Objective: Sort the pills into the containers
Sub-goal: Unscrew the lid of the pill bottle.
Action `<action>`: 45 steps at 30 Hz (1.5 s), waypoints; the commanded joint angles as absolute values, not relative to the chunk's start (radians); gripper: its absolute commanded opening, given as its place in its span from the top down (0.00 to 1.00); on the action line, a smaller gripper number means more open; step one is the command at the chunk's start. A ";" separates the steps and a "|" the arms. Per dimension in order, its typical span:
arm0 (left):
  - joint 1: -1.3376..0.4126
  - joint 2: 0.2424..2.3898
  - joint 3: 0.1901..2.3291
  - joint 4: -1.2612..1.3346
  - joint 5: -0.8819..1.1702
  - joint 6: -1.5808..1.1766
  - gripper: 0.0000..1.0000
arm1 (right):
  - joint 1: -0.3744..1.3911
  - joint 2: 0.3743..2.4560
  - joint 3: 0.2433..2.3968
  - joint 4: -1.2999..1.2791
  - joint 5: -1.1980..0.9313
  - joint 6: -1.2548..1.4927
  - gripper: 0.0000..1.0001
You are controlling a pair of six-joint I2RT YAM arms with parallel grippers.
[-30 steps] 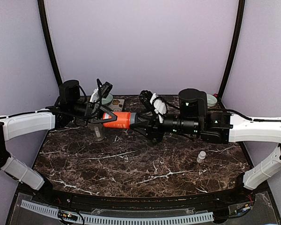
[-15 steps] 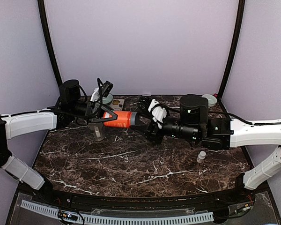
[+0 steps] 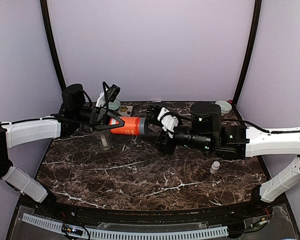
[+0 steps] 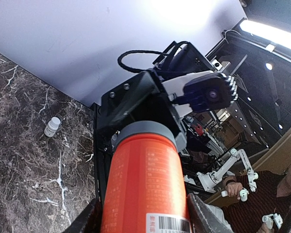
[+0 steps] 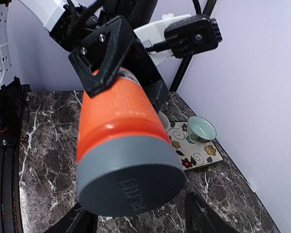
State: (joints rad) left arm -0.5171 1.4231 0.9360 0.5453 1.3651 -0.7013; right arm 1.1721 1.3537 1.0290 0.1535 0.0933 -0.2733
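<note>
Near the counter's (image 3: 140, 185) right edge stands a small white vial (image 3: 215, 167). Further back, the right gripper (image 5: 138, 223) has its jaws spread, flanking the grey cap (image 5: 131, 187) of an orange bottle (image 3: 127, 126) without gripping it. Beyond, the left gripper (image 3: 109, 126) clamps that bottle's body, holding it sideways above the counter, just left of its centre.

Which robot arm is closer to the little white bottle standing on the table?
The right arm. The little white bottle stands right beside its forearm, on the side nearer the arm bases. The left gripper is far off on the other side, holding the orange bottle.
</note>
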 commanded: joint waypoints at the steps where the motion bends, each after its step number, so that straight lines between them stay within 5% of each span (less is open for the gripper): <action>1: -0.534 1.389 0.952 0.627 1.458 -0.700 1.00 | 1.158 1.346 1.019 0.101 0.171 -0.262 0.36; 14: -0.534 1.382 0.967 0.527 1.408 -0.598 1.00 | 1.158 1.275 0.971 0.097 0.161 -0.148 0.33; 23: -0.533 1.372 0.983 0.422 1.326 -0.462 1.00 | 1.123 1.217 0.979 0.081 0.172 0.342 0.31; 31: -0.534 1.364 0.978 0.352 1.290 -0.376 1.00 | 0.970 1.173 0.929 0.205 -0.068 0.827 0.34; 45: -0.535 1.370 0.997 0.279 1.264 -0.292 1.00 | 0.924 1.328 0.974 0.352 -0.355 1.123 0.33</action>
